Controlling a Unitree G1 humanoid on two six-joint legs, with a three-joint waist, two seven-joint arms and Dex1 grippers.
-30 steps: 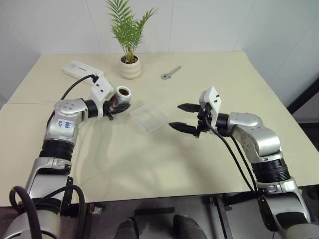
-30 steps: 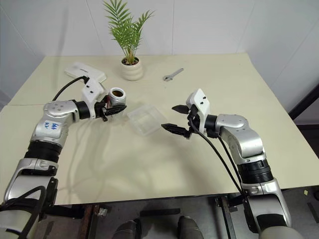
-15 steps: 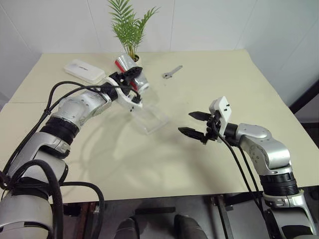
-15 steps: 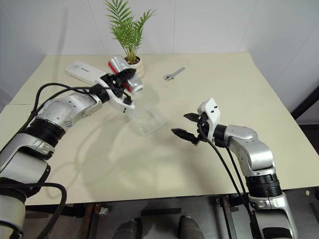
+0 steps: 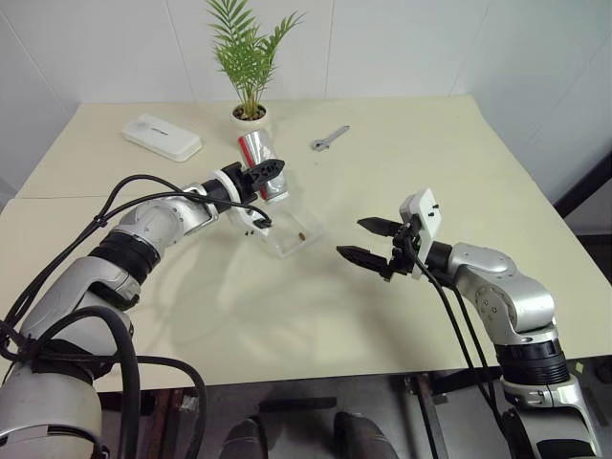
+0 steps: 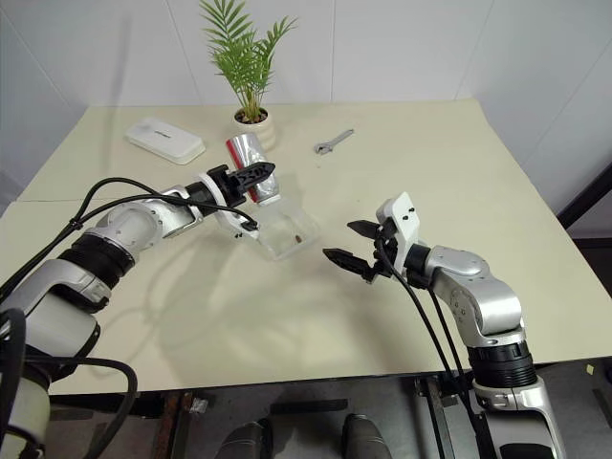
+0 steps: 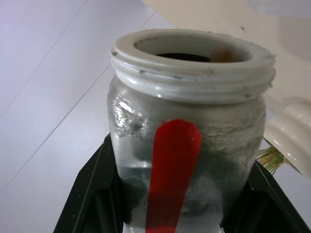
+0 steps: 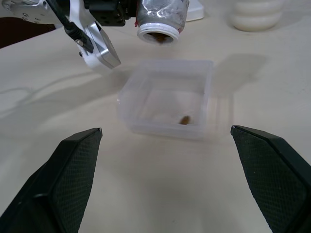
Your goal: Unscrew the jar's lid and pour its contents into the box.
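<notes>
Now the left gripper (image 5: 271,173) pinches the jar (image 5: 260,163), tipped mouth-down over the box (image 5: 290,232); the right gripper (image 5: 368,241) waits beside, fingers spread.

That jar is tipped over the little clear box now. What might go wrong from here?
1. The jar mouth hangs over the box near its rim, not its middle, so brown bits may fall on the table.
2. One bit has landed; more may cling inside the mouth.
3. The box is light and unheld; a nudge might shift it.
</notes>
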